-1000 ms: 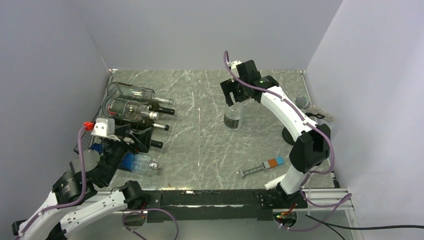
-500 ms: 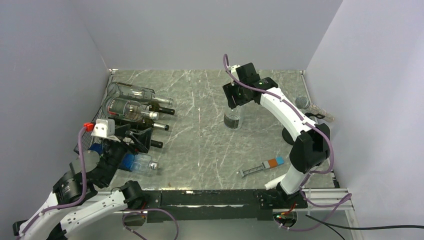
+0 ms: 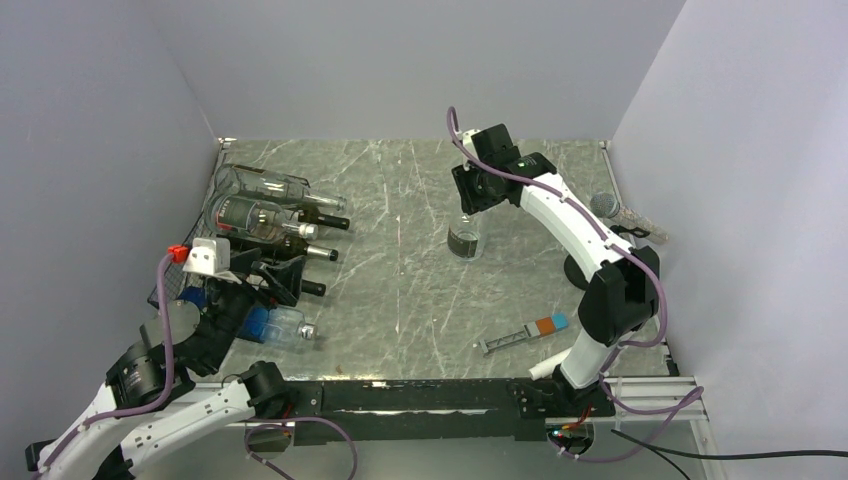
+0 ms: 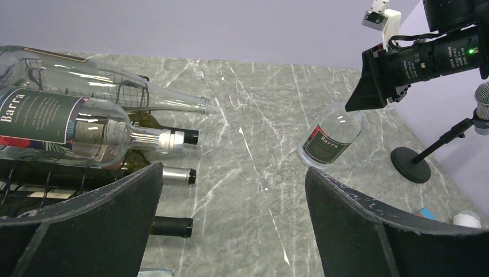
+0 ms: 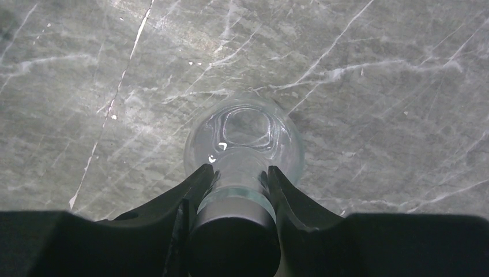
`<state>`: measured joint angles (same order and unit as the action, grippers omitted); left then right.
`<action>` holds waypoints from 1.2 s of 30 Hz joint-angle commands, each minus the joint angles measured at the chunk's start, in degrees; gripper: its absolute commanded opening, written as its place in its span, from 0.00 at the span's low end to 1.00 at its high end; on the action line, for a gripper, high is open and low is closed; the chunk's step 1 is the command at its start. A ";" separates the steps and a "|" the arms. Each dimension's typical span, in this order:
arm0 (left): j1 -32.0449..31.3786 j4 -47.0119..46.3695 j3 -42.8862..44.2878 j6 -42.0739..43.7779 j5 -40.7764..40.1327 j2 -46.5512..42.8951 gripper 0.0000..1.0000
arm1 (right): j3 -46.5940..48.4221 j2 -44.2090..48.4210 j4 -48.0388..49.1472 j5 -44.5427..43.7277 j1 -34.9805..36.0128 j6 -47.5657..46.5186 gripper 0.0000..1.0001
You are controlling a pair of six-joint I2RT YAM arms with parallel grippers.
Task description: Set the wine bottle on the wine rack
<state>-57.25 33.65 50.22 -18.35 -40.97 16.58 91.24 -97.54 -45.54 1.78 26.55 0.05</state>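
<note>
Though clear-glassed, dark-labelled wine bottle [image 3: 463,238].

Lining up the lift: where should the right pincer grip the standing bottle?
The neck, just below the cap, at a slant from above. The bottle stands upright, its body is wide, and the fingers of the right pincer flank the slim neck.

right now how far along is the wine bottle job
Done: several bottles already lie on the wine rack. In hand: the right gripper is closed on the neck of the wine bottle, which stands upright on the table. Left: lift it, carry it across and lay it on the rack.
</note>
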 commanded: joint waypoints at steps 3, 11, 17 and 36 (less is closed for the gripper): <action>-0.22 -1.65 0.76 -0.45 -0.87 -0.05 0.97 | 1.29 6.47 3.24 4.76 -0.20 5.25 0.00; -0.23 -4.84 0.11 1.56 -1.57 1.59 0.97 | -8.31 15.60 18.85 20.13 -0.57 21.94 0.00; -0.21 -2.01 2.10 -0.11 -1.92 4.18 0.97 | -17.31 20.91 33.28 29.71 -1.14 35.32 0.00; -0.23 -7.59 12.10 6.43 -0.85 4.86 0.97 | -36.28 24.20 72.77 23.66 8.97 56.99 0.00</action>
<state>-57.25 31.22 58.30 -15.53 -41.89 20.38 52.07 -77.67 2.96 25.80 30.13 48.82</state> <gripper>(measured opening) 0.971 0.412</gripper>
